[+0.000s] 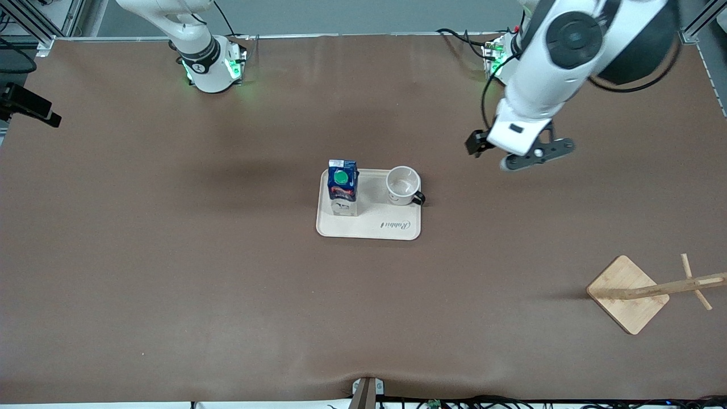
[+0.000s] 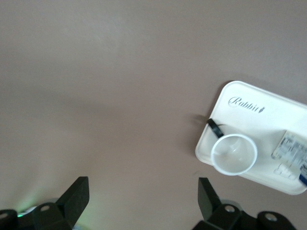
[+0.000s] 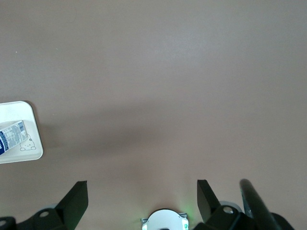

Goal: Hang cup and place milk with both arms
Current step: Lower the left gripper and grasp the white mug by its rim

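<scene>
The white cup (image 1: pixel 402 185) with a black handle stands on a cream tray (image 1: pixel 369 227) at the table's middle. The blue milk carton (image 1: pixel 343 187) with a green cap stands on the same tray, toward the right arm's end. My left gripper (image 1: pixel 531 156) is open and empty, up over bare table between the tray and its own base. Its wrist view shows its gripper (image 2: pixel 143 184), the cup (image 2: pixel 234 154), the tray (image 2: pixel 249 108) and part of the milk (image 2: pixel 292 153). My right gripper (image 3: pixel 142 187) is open and empty over bare table near its base (image 3: pixel 164 221). It is at the left edge of the front view.
A wooden cup rack (image 1: pixel 627 292) with a square base and a pegged post stands at the left arm's end, nearer to the front camera than the tray. The right wrist view shows a tray corner (image 3: pixel 21 112) and the milk (image 3: pixel 9 134). The black device (image 1: pixel 28 105) at the right arm's end is my right gripper.
</scene>
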